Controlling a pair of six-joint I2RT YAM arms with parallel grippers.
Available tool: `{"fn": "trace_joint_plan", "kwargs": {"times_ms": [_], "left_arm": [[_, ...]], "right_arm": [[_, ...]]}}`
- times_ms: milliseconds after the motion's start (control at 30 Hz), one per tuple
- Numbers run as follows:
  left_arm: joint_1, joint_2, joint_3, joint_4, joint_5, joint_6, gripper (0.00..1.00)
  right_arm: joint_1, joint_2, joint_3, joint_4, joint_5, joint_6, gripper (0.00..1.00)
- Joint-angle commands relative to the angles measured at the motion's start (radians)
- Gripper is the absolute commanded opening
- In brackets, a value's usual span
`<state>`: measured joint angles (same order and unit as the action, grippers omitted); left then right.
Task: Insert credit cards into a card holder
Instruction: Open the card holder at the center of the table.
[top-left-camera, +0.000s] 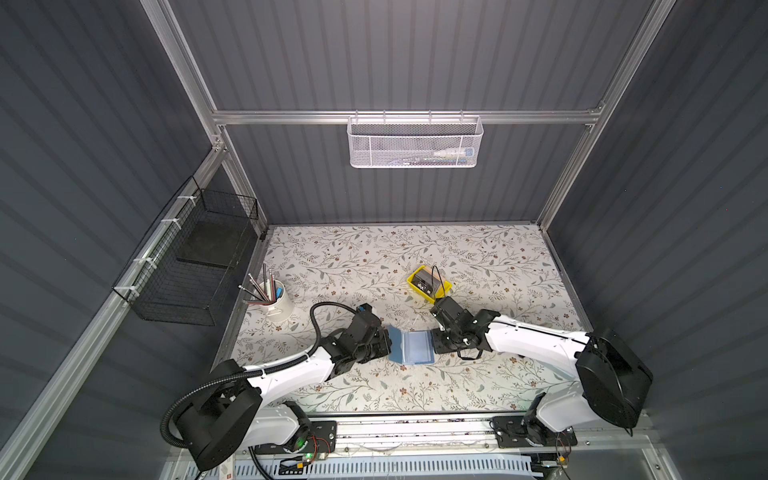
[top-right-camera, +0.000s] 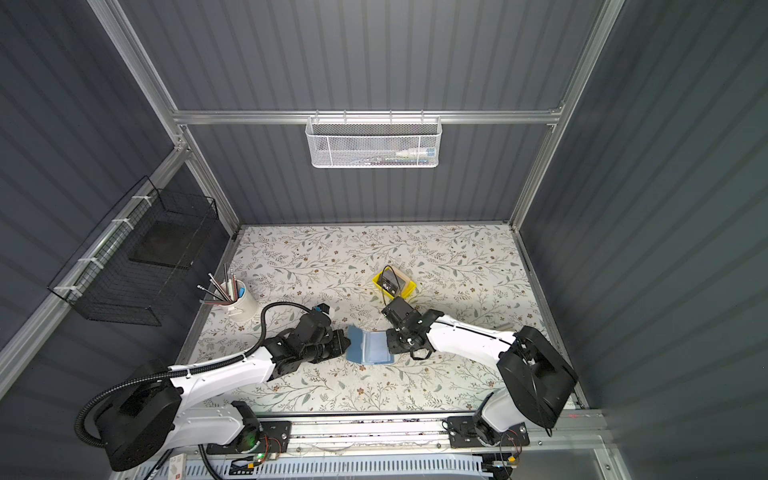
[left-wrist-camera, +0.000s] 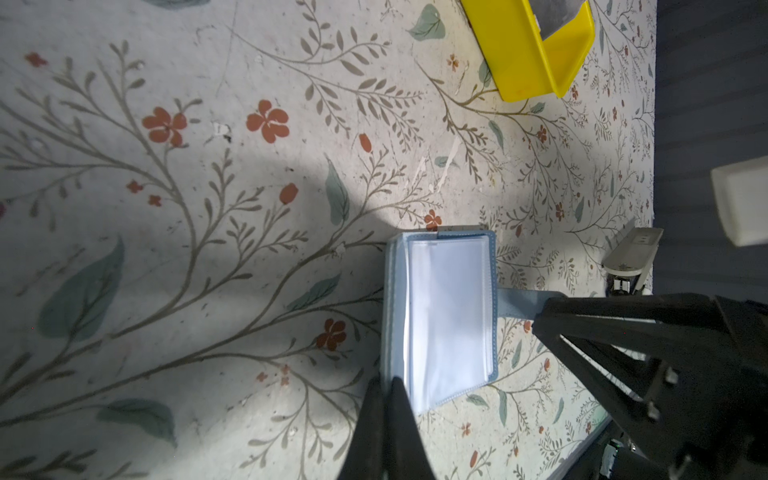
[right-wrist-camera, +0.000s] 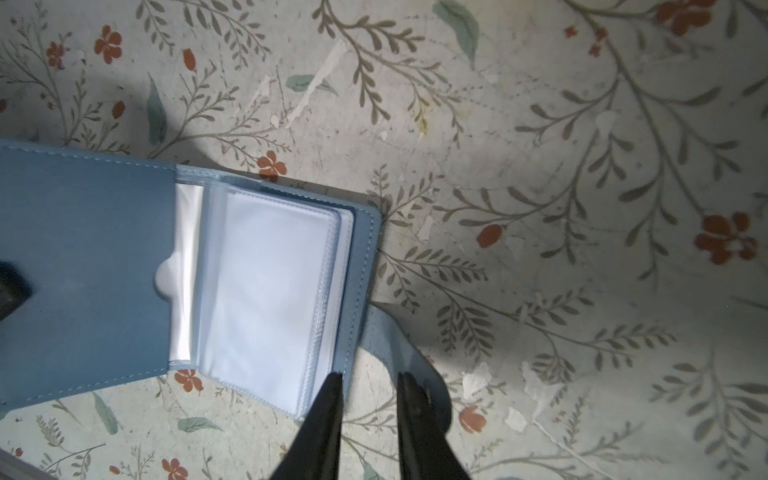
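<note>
- The card holder (top-left-camera: 411, 348) lies open on the floral counter (top-left-camera: 374, 257), between the two arms. Its clear sleeves (right-wrist-camera: 270, 286) face up.
- The left jaws are at the holder's left cover, pinched closed on its edge.
- The right jaws are at the holder's opposite edge with a narrow gap between them. One fingertip (right-wrist-camera: 332, 399) is at the cover's rim and the other is over the strap (right-wrist-camera: 390, 332). Nothing looks clamped.
- The credit cards (top-left-camera: 424, 281), black with white lettering, sit in the yellow tray (top-left-camera: 444, 287). It stands beyond the holder, toward the back wall, apart from it.
- A white mug (top-left-camera: 279, 308) of pens stands well off past the holder's left cover.
</note>
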<state>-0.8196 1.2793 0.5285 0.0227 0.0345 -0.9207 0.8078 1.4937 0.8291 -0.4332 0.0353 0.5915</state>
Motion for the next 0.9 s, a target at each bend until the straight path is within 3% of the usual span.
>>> {"fn": "trace_joint_plan", "kwargs": {"times_ms": [0, 400, 867], "left_arm": [[-0.006, 0.005, 0.021, -0.022, -0.019, 0.010, 0.00], [-0.013, 0.006, 0.011, -0.013, -0.017, 0.003, 0.00], [-0.002, -0.037, 0.060, -0.104, -0.017, 0.051, 0.29]], "right_arm": [[0.004, 0.030, 0.022, -0.048, 0.050, 0.007, 0.26], [0.002, 0.123, 0.039, -0.024, 0.054, 0.039, 0.26], [0.002, 0.128, 0.020, 0.010, 0.053, -0.006, 0.27]]}}
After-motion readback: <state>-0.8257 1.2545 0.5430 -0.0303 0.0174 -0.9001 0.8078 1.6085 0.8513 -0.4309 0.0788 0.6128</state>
